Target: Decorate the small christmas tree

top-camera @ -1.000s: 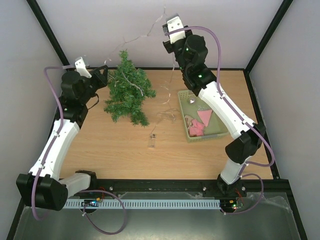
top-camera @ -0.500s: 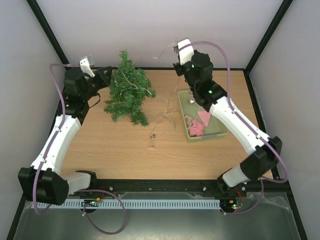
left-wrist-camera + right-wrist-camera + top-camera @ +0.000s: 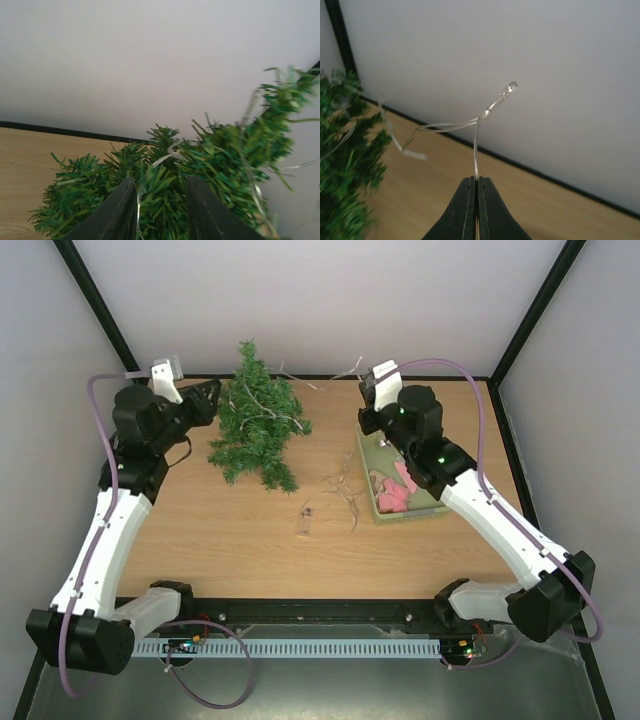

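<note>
The small christmas tree (image 3: 256,422) stands at the back left of the table, dark green and bristly, with a thin silver light wire (image 3: 262,400) draped over it. My left gripper (image 3: 211,393) is at the tree's left side. In the left wrist view its jaws (image 3: 160,183) stand open, with tree needles (image 3: 165,200) in the gap and a wire strand (image 3: 138,207) beside the left finger. My right gripper (image 3: 366,398) is right of the tree, above the back edge. It is shut (image 3: 477,180) on the wire (image 3: 476,150), which ends in a small clear bulb (image 3: 510,88).
A pale green basket (image 3: 366,456) with pink ornaments (image 3: 398,488) sits at the right. Loose wire (image 3: 342,488) lies in loops between the tree and the basket. It leads to a small clear battery box (image 3: 303,524) mid-table.
My right arm has come down from high above the table to just above its back edge, still pinching the wire. My left gripper's jaws have parted at the tree.
</note>
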Controlling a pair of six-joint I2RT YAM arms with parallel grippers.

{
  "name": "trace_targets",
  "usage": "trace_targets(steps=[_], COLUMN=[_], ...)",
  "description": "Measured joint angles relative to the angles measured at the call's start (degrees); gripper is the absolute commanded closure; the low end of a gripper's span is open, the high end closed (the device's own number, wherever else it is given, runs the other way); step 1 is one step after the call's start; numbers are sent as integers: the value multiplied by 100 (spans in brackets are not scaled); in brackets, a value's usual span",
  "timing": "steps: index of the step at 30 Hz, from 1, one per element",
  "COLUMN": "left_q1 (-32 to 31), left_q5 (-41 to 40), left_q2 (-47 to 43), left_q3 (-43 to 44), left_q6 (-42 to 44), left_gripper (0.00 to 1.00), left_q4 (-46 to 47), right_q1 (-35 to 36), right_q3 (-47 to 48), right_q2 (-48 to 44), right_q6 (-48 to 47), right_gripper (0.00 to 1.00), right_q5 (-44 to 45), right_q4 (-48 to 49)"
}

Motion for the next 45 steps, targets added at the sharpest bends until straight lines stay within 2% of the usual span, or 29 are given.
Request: trace_targets(steps=[9,21,29,35,45], left_q1=[-264,-1552,-1740,-1906,-2490], left_q5=[7,-140,114,529,634], left_q2=[-1064,-1757,-2144,-2472,-2044], left_q3=[-715,-1628,-1759,-2212,-2846], left_q6=[645,1366,1740,1810,1899], left_gripper=[60,57,57,56,54], left_q4=[0,-57,-144,15,719], right_q1=[140,844,1095,1320,1504], right_q3=[-780,-1327,-1805,-1985,-2177], right_q2=[-190,-546,-619,-616,-522], right_q6=[922,1799,2385,2914,3786], right_gripper=[98,98,98,98,98], right_q5=[-809,-1453,-1891,-2205,-2400], right_q4=[-236,-184,247,844,1818])
